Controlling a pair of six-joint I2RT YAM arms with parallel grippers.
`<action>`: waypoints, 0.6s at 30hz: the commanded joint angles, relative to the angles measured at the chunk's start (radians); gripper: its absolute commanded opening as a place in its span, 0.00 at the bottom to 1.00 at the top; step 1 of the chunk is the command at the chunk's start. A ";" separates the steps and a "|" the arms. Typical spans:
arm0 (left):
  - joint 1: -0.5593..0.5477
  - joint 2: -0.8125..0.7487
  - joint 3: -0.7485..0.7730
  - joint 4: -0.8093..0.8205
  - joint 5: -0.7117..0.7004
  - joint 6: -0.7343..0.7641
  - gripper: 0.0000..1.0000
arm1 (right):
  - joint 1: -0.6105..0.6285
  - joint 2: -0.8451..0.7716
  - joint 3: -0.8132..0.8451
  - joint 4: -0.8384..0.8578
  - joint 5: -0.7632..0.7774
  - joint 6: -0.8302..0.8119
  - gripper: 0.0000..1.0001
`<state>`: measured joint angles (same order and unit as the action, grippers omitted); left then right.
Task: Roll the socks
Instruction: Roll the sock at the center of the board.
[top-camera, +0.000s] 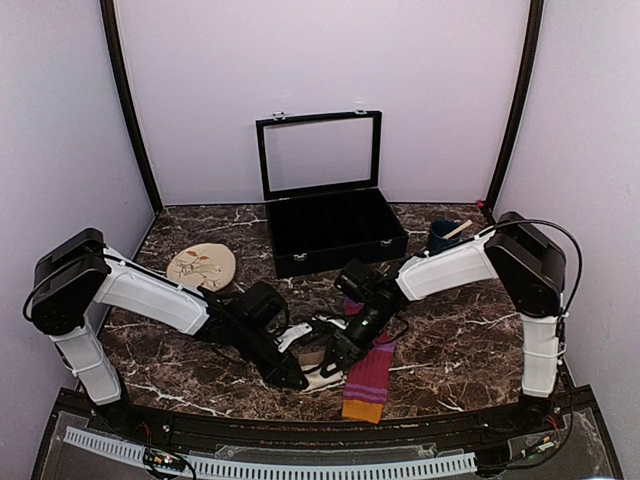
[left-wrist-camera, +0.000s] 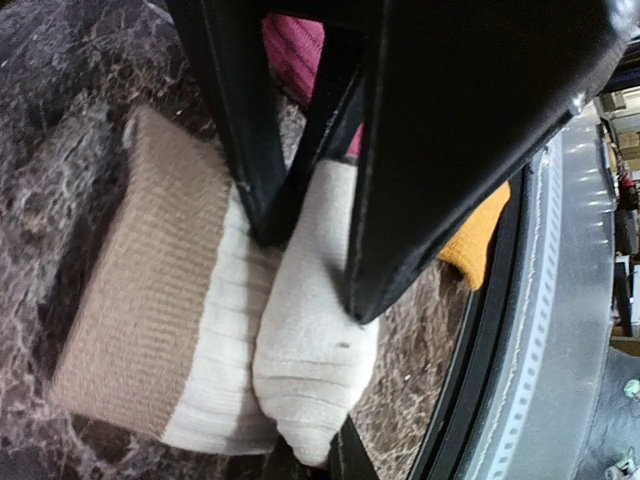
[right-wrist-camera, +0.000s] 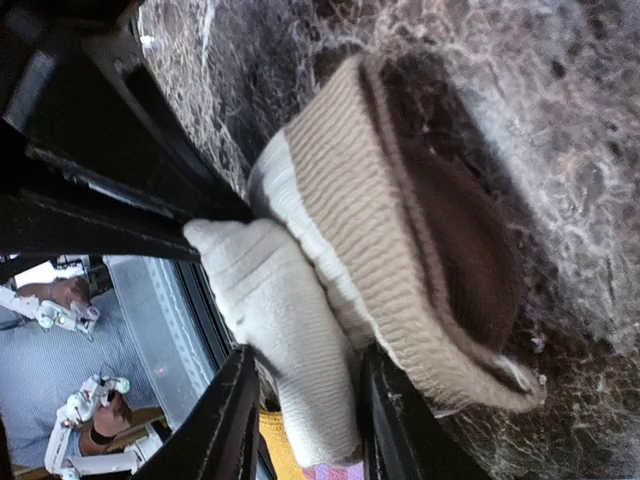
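Both arms crowd over one spot at the near middle of the bench (top-camera: 450, 330), because the cream sock (right-wrist-camera: 340, 190) lies there half bundled and seems to need two claws at once. It is folded over on itself. A thick lump, with a tan ribbed band around a dark brown part, sits on the marble, and a paler cream flap sticks out of it toward the front edge. The right claw (right-wrist-camera: 305, 360) is partly open, its two fingers on either side of that flap. It appears to be letting go of the loose end. The left claw (left-wrist-camera: 310, 270) comes in from the opposite side and is nearly closed, with cream fabric pinched between its fingers close to where the flap meets the lump. A hold there would pin the roll so that it cannot unwind while the other claw lets go of the flap. The striped magenta sock (top-camera: 367, 372) lies flat just beside it on the right arm's side, its orange cuff (top-camera: 362, 410) nearest the front edge. I cannot tell whether the two socks touch. It is not yet rolled and looks parked within reach for its turn. The open black case (top-camera: 335, 240) and the floral disc (top-camera: 200, 266) sit well apart toward the back, away from the work.
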<state>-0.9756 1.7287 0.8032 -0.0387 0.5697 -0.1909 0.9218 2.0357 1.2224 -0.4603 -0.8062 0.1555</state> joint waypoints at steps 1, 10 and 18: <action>0.033 0.036 0.006 -0.069 0.083 -0.103 0.00 | -0.007 -0.020 -0.032 0.040 0.099 -0.009 0.34; 0.141 0.006 -0.036 -0.028 0.211 -0.192 0.00 | -0.031 -0.059 -0.096 0.083 0.141 0.001 0.38; 0.155 0.090 -0.022 0.008 0.306 -0.221 0.00 | -0.033 -0.113 -0.124 0.110 0.189 -0.020 0.39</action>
<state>-0.8207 1.7767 0.7906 -0.0113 0.8013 -0.3714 0.8944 1.9549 1.1282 -0.3546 -0.7261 0.1711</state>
